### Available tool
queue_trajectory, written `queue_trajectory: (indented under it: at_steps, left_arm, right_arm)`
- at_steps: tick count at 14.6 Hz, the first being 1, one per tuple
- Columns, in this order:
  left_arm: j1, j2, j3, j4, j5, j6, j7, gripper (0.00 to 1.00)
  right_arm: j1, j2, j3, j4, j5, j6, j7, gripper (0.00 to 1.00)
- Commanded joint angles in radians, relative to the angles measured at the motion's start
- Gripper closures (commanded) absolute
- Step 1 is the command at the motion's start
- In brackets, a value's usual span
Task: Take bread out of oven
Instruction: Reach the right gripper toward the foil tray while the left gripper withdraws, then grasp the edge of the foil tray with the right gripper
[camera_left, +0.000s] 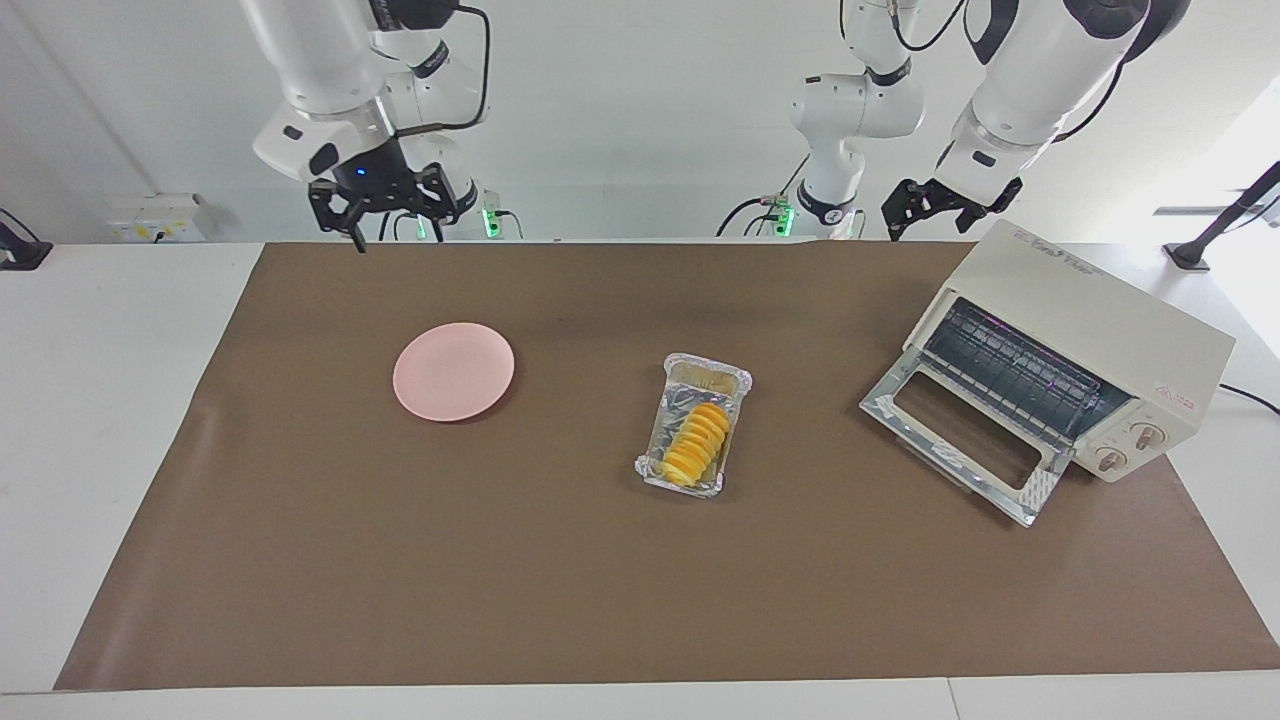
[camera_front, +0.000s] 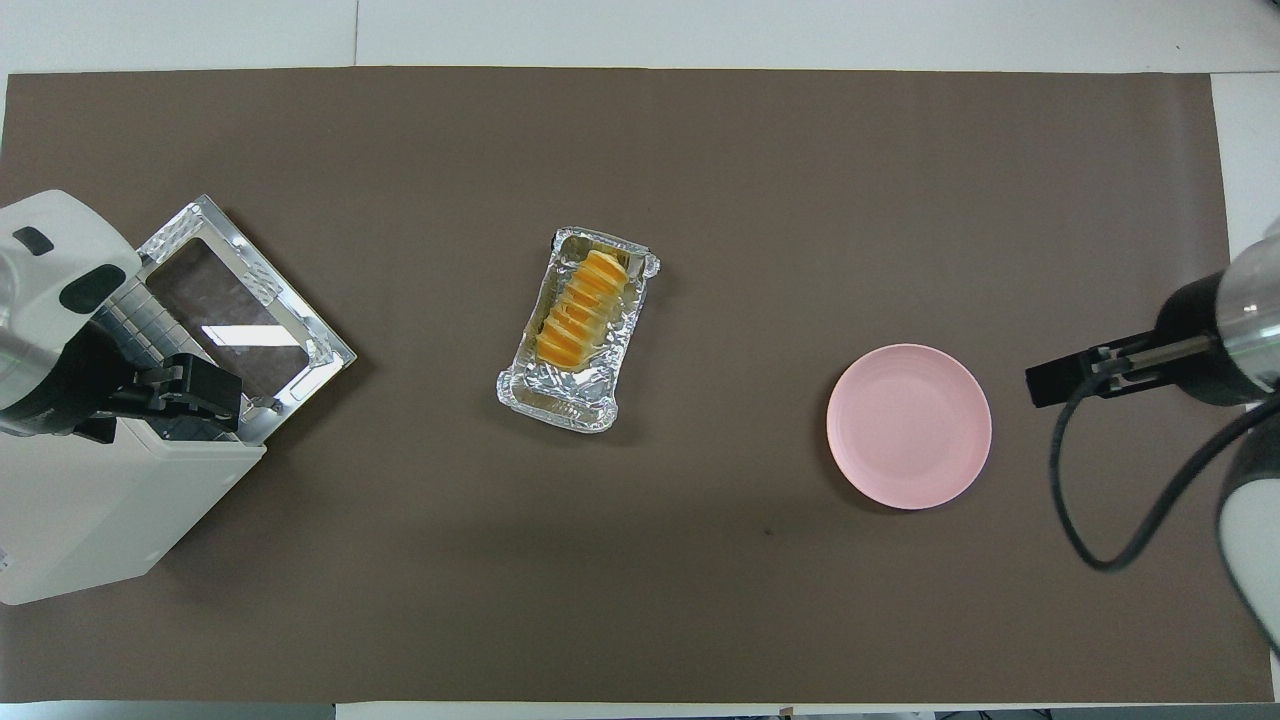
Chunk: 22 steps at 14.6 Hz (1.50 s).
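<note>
Facing view: a long table with a brown mat (camera_left: 400, 560) on it, and two white robot arms up at the top.
Bread (camera_left: 697, 442): a small yellow loaf with ridges. It lies in a shiny foil tray (camera_left: 669, 460) near the middle of the mat. It is out of the oven, well apart from it.
Foil tray: it sits flat on the mat, between the plate and the oven. Nothing is touching it.
Oven (camera_left: 1090, 345): a big cream box at the left arm's end of the table. Its glass door (camera_left: 960, 440) hangs down open and rests on the mat. The wire rack (camera_left: 1015, 370) inside shows, with no food on it. Two round knobs (camera_left: 1130, 447) are on its front.
Plate (camera_left: 453, 371): round and pink, with nothing on it. It lies toward the right arm's end of the table, a bit nearer to the robots than the bread.
Left gripper (camera_left: 935, 208): up in the air over the top edge of the oven. Its fingers are spread apart and it holds nothing.
Right gripper (camera_left: 380, 212): up in the air over the mat, at the plate's end of the table. Its fingers point down, spread wide, and it holds nothing.
Overhead view: the left gripper (camera_front: 195, 385) shows over the oven's open front, and the right gripper (camera_front: 1075, 375) shows just beside the plate (camera_front: 908, 427).
</note>
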Motion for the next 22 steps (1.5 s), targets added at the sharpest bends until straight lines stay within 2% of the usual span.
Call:
queue_trajectory:
  at_steps: [1, 4, 7, 9, 12, 13, 18, 22]
  left_arm:
    - [0.097, 0.038, -0.099, 0.015, -0.039, -0.024, 0.001, 0.00]
    - [0.140, 0.033, -0.101, 0.007, -0.039, -0.022, 0.014, 0.00]
    - [0.140, 0.018, -0.101, 0.007, -0.039, -0.021, 0.030, 0.00]
    - [0.141, 0.013, -0.100, 0.018, -0.038, -0.018, 0.172, 0.00]
    - [0.141, 0.013, -0.098, 0.012, -0.034, 0.048, 0.218, 0.00]
    - [0.143, 0.015, -0.098, 0.013, -0.034, 0.057, 0.212, 0.00]
    - [0.141, 0.013, -0.100, 0.012, -0.034, 0.059, 0.208, 0.00]
    - [0.141, 0.012, -0.098, 0.012, -0.034, 0.056, 0.208, 0.00]
  right_arm:
    - [0.076, 0.035, -0.005, -0.063, 0.004, 0.117, 0.153, 0.00]
    - [0.154, 0.175, -0.003, -0.034, 0.027, 0.244, 0.311, 0.00]
    - [0.229, 0.321, -0.003, 0.052, 0.050, 0.324, 0.457, 0.00]
    - [0.250, 0.388, -0.003, 0.088, 0.052, 0.366, 0.497, 0.00]
    - [0.325, 0.630, -0.006, 0.333, 0.036, 0.356, 0.659, 0.00]
    - [0.342, 0.681, -0.008, 0.372, 0.033, 0.367, 0.689, 0.00]
    - [0.346, 0.714, -0.008, 0.327, 0.024, 0.450, 0.693, 0.00]
    - [0.348, 0.711, -0.009, 0.275, 0.020, 0.461, 0.690, 0.01]
